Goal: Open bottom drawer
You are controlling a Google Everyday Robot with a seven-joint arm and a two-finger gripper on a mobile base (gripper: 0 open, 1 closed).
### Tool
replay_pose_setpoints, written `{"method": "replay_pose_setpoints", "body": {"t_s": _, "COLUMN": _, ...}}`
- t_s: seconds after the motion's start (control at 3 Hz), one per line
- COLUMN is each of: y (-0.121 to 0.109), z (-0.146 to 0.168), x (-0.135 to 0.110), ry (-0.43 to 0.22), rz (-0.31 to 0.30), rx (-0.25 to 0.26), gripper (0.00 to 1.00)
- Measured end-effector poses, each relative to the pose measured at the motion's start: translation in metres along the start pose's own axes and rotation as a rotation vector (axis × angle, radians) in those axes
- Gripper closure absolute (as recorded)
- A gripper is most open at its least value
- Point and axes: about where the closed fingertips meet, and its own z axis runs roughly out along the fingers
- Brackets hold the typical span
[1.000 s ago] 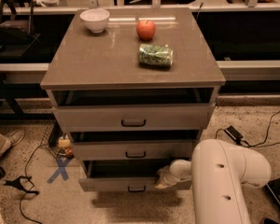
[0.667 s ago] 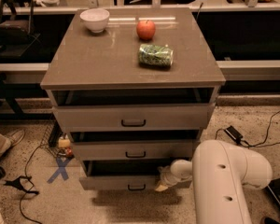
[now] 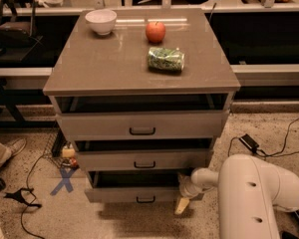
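Nearest me, the white arm (image 3: 259, 198) fills the lower right of the view. Its gripper (image 3: 184, 198) is low at the right end of the bottom drawer (image 3: 114, 195), with a tan tip hanging just below the drawer's front corner. The gripper stands wide open and does not grip the drawer.

The bottom drawer, the narrowest front, is pulled part-way out, with a dark gap above it. Its small dark handle (image 3: 146, 199) is bare, left of the gripper.

Against one second ago, the drawer front looks about where it was. The tan tip sits slightly lower and the arm's bulk slightly lower in view.

Above, the middle drawer (image 3: 109, 161) and top drawer (image 3: 99, 126) each show a dark slot along the upper edge.

On the desk (image 3: 99, 68) are a green can (image 3: 166, 59), then an apple (image 3: 155, 32) behind it, and a white bowl (image 3: 101, 21) at the far left. A blue cross (image 3: 64, 180) marks the floor left of the desk.
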Motion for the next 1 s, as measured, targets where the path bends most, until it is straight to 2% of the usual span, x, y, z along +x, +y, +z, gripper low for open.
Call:
{"method": "replay_pose_setpoints", "body": {"t_s": 0.33, "y": 0.004, "z": -0.012, "x": 0.017, "ry": 0.021, "rz": -0.003, "rx": -0.029, "gripper": 0.18}}
{"method": "replay_pose_setpoints", "body": {"t_s": 1.0, "y": 0.026, "z": -0.015, "x": 0.031, "ry": 0.061, "rz": -0.007, "rx": -0.090, "gripper": 0.64}}
